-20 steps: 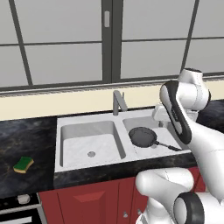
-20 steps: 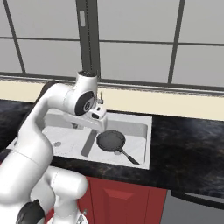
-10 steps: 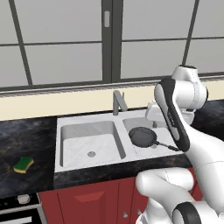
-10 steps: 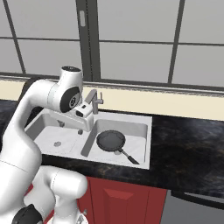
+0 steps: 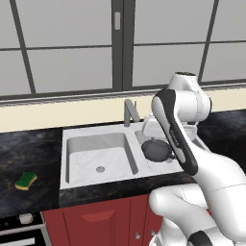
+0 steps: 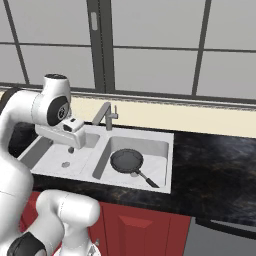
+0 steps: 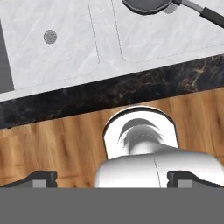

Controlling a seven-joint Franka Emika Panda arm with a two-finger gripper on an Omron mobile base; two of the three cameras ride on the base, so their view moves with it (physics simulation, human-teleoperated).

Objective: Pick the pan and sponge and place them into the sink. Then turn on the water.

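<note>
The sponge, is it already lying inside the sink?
No, the sponge lies on the dark counter to the left of the sink, while only the pan sits in a basin.

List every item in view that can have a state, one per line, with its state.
pan: lying in the right basin of the sink, upright.
sponge: on the counter left of the sink, not yet moved.
sink: left basin holds nothing.
faucet: no water running.
gripper: open, holding nothing.
</note>
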